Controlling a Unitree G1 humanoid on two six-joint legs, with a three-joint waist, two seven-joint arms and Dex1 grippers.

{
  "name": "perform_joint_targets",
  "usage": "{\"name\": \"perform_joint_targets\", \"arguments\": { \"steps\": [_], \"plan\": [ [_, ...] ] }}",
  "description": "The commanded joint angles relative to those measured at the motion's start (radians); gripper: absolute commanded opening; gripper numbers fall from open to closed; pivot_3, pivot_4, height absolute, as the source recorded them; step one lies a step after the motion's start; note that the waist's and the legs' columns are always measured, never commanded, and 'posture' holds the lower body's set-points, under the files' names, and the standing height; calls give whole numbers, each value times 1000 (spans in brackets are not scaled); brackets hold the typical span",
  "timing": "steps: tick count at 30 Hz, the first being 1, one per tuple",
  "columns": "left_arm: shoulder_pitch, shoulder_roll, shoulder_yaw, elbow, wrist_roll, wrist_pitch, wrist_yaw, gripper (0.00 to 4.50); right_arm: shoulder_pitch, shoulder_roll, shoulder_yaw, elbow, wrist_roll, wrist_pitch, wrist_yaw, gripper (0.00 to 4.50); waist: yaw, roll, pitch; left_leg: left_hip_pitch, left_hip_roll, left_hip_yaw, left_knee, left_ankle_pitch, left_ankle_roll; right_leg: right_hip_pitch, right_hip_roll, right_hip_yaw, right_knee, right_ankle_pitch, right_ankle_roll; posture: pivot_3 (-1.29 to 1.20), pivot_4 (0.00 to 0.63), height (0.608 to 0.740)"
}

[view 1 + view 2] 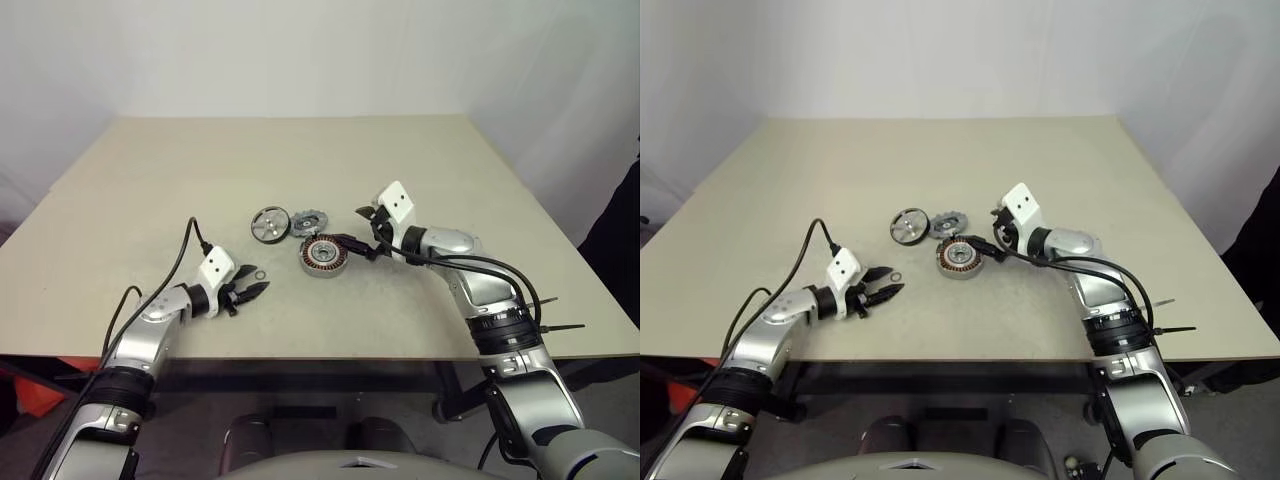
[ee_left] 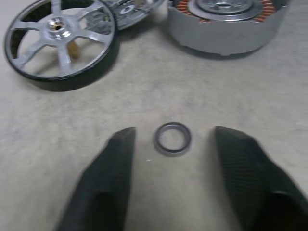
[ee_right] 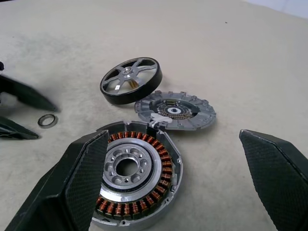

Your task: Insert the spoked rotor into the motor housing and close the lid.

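Left gripper (image 2: 173,192) low over the table (image 1: 150,180), fingers parted, holding nothing; a small metal ring (image 2: 172,139) lies on the table just ahead of its tips, untouched. Spoked rotor (image 1: 269,224) sits beyond the ring, tilted, one edge raised. Right gripper (image 3: 173,187) spread wide, empty, above the right side of the motor housing (image 3: 134,180) without contact. Lid (image 3: 175,111) lies just past the housing, touching its rim, beside the rotor.
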Motion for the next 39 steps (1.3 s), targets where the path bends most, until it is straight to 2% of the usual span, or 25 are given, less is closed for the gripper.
{"name": "perform_joint_targets", "arguments": {
  "steps": [1,4,8,14,18,22,25,30,35,39],
  "plan": [
    [4,30,17,53,32,44,30,1760,-36,-10,-35,-12,17,-18,-10,4500,0,0,0,1,0,0,0,0,-1,0,0,0,0,0,0,0,0,740],
    [-5,32,21,62,30,39,32,1760,-38,-11,-35,-8,17,-19,-17,4500,0,0,0,2,0,0,0,0,-1,1,0,0,0,0,0,0,0,740],
    [-12,34,20,71,30,37,29,757,-43,-9,-35,1,15,-23,-23,4500,0,0,0,3,0,0,0,1,-1,0,0,0,0,0,1,0,0,740],
    [-27,32,17,76,35,44,37,757,-51,-6,-29,17,13,-32,-32,4500,2,0,0,4,0,0,0,1,-1,0,0,0,0,0,1,0,0,740],
    [-54,3,21,-9,-49,109,-28,757,-45,-20,-24,24,-1,-36,-38,4500,5,0,0,4,0,0,0,1,-1,0,0,0,0,0,1,0,0,740],
    [-134,-30,21,-75,-127,201,-86,757,-6,-66,-13,8,-26,-31,-38,4500,17,-1,1,0,-1,0,1,1,-1,-2,-1,0,0,1,-1,0,0,740],
    [-209,-52,-2,-63,-126,224,-121,757,40,-103,-15,-26,-31,4,-42,4500,37,-1,1,-3,-2,-1,2,-1,1,-2,-1,0,-1,4,-7,0,0,740],
    [-327,-81,-54,28,-88,195,-183,757,127,-162,-22,-100,-35,32,-43,4500,38,-1,1,-7,-5,-1,1,-2,3,-3,-3,0,-6,3,-5,0,0,740],
    [-464,-148,-114,208,-15,101,-219,757,223,-225,-28,-206,-44,76,-60,4500,37,-1,1,-6,-6,-1,0,-2,3,-2,-3,0,-7,2,-3,0,0,740],
    [-543,-204,-139,355,40,11,-220,757,279,-233,-48,-284,-27,113,-80,4500,41,-2,1,-5,-6,-1,1,-2,3,-1,-4,0,-7,2,-2,0,0,740]
  ]
}}
